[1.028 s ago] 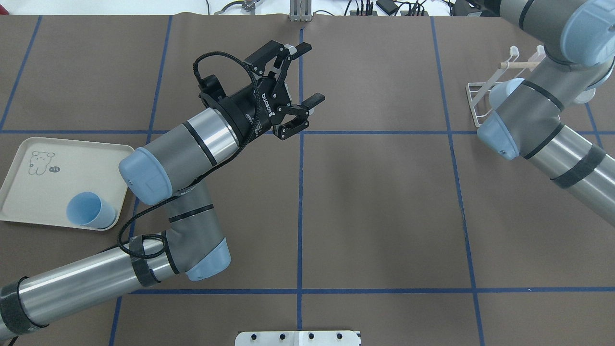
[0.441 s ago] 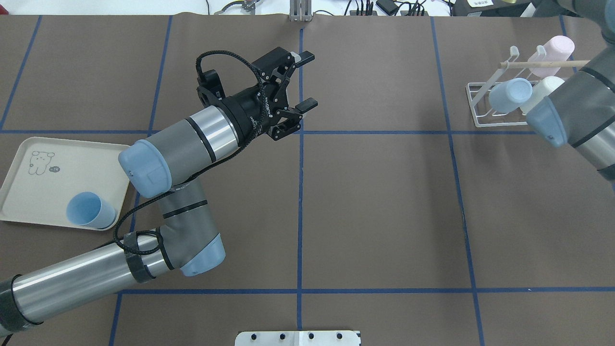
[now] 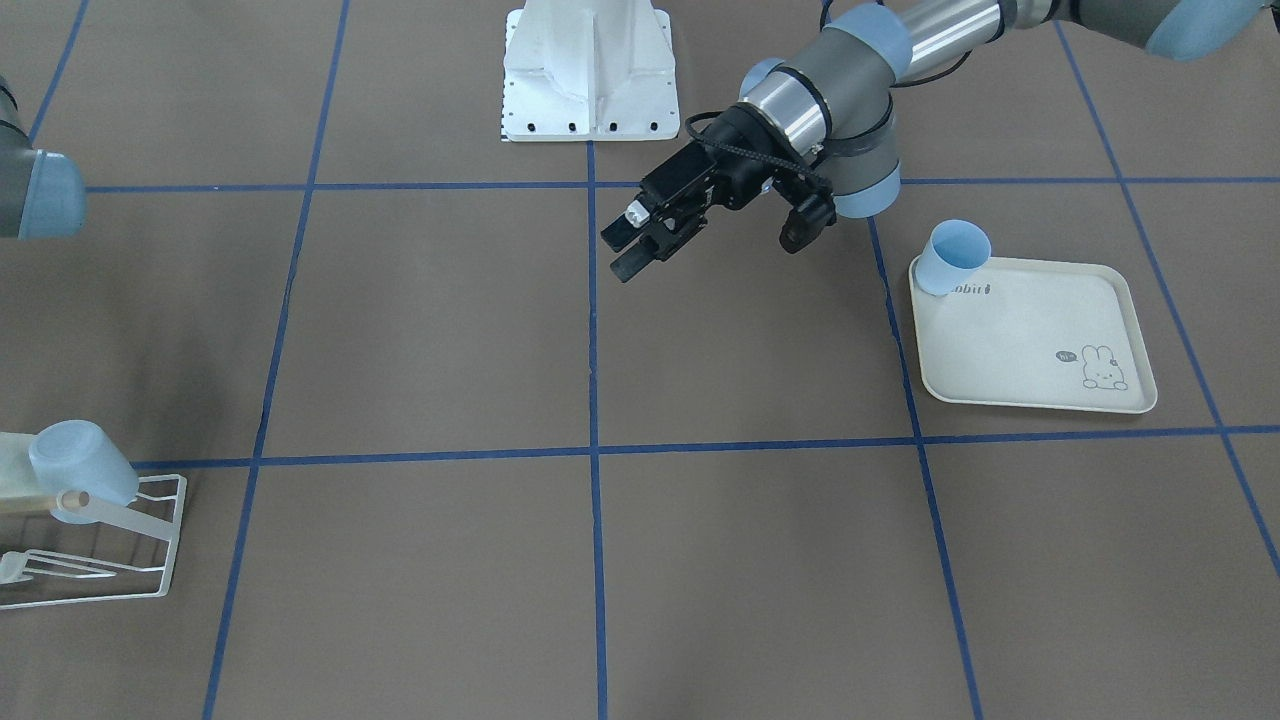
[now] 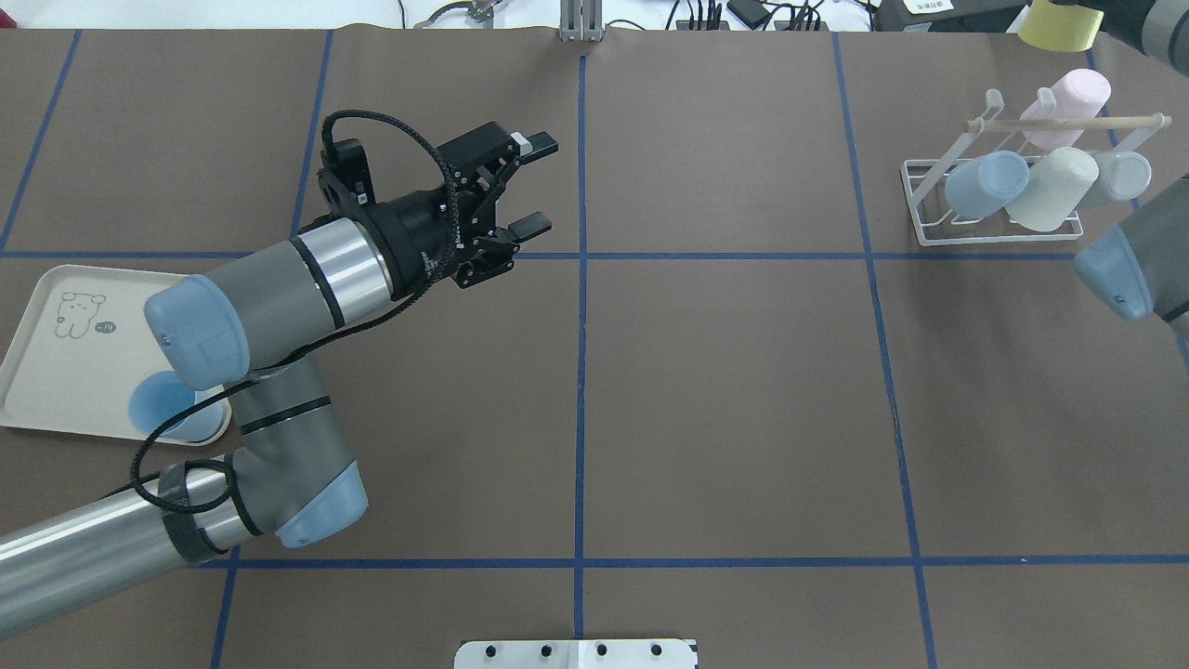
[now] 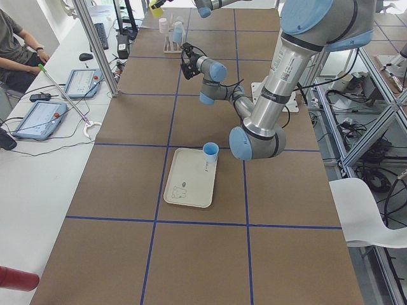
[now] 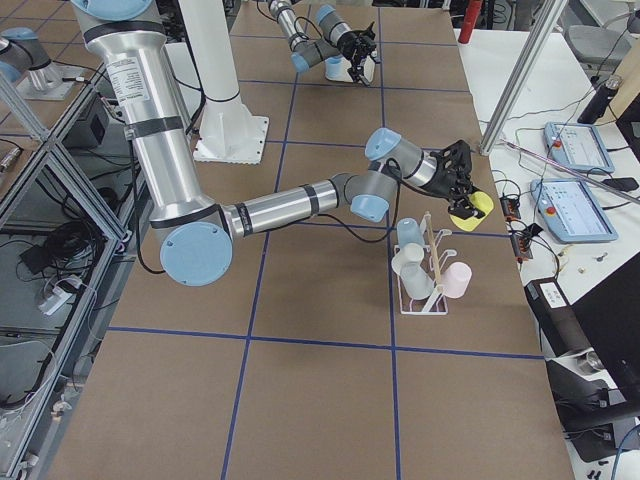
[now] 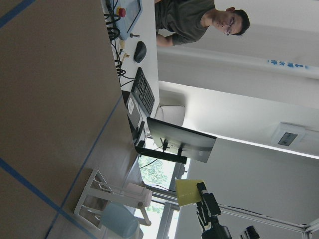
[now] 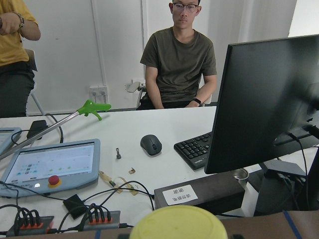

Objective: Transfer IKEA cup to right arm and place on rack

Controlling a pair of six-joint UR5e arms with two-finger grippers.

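My right gripper [image 6: 462, 190] is shut on a yellow cup [image 4: 1057, 25] and holds it in the air beyond the table's far right corner, behind the rack; the cup's rim fills the bottom of the right wrist view [image 8: 179, 221]. The white wire rack [image 4: 915, 200] with a wooden dowel stands at the far right and carries a blue cup [image 4: 985, 183], a cream one, a pink one and a greyish one. My left gripper [image 4: 539, 184] is open and empty, hovering left of the table's centre line. It also shows in the front view [image 3: 622, 252].
A cream rabbit-print tray [image 4: 56, 372] lies at the left with a light blue cup [image 3: 955, 255] upright on its corner, partly hidden under my left elbow in the overhead view. Two people sit or stand behind a desk with a monitor [image 8: 264, 99] past the table's far edge.
My left arm has drawn back to the left, its open gripper with it. My right arm has swung away from the rack to the right, uncovering its cups, and the yellow cup now shows at top right.
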